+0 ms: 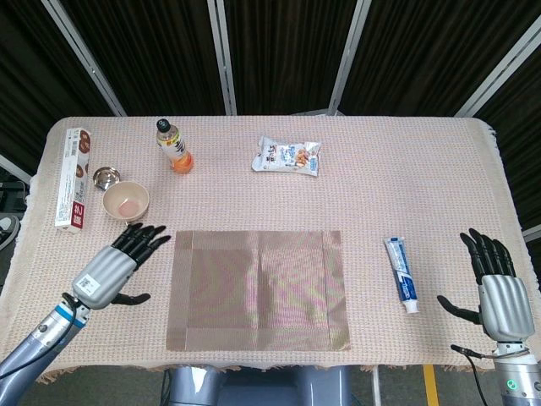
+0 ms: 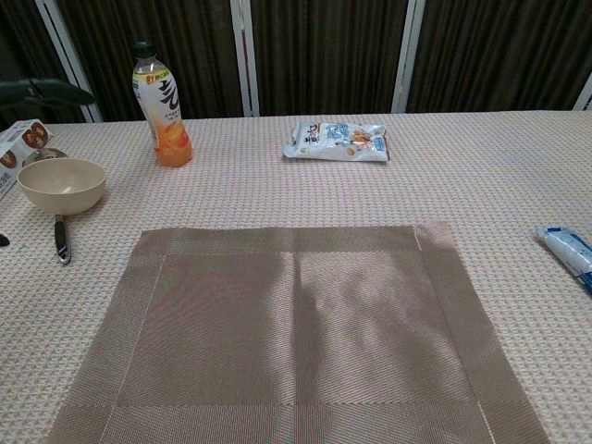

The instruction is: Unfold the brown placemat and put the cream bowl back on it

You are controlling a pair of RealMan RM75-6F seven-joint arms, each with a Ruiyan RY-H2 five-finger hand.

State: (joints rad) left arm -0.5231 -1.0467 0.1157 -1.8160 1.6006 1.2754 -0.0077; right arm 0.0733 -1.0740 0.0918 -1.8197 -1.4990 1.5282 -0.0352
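The brown placemat (image 1: pixel 258 289) (image 2: pixel 296 338) lies flat and fully spread on the table's near middle. The cream bowl (image 1: pixel 126 201) (image 2: pixel 61 184) stands on the tablecloth to the mat's far left, apart from it. My left hand (image 1: pixel 112 268) hovers open just left of the mat and a little nearer than the bowl, fingers spread and holding nothing. At the table's near right corner my right hand (image 1: pixel 497 288) is open and empty. The chest view shows only the tips of the left hand's fingers (image 2: pixel 55 89) at its upper left edge.
A black-handled ladle (image 1: pixel 134 237) (image 2: pixel 61 238) lies partly under the bowl. An orange drink bottle (image 1: pixel 174 145), a snack packet (image 1: pixel 287 156), a long red-and-white box (image 1: pixel 73 176) and the ladle's metal head (image 1: pixel 105 178) sit at the back. A toothpaste tube (image 1: pixel 402 274) lies right of the mat.
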